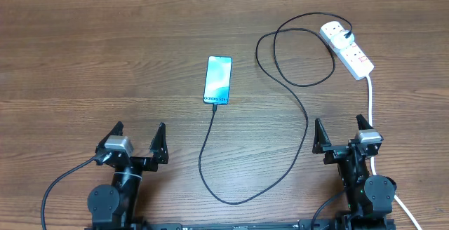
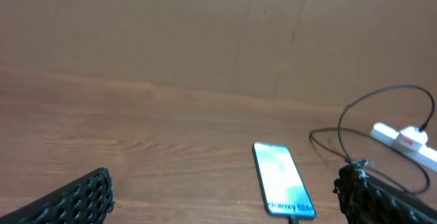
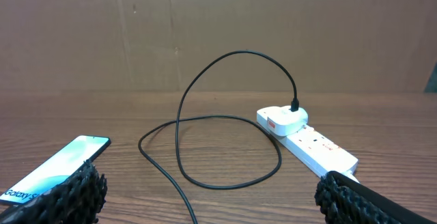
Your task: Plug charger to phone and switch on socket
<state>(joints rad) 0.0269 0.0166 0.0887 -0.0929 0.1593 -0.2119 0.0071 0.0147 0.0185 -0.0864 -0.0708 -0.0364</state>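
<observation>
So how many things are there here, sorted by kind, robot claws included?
Phone: 1
Charger cable: 1
Power strip: 1
Claws: 2, the left claw and the right claw, both open
Total: 5

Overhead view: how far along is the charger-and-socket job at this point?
Looks done: the charger runs from its head on the socket to the bottom edge of the phone, apparently plugged in. In hand: nothing; left gripper and right gripper sit open, away from everything. Left: the socket's switch, whose state I cannot read.
</observation>
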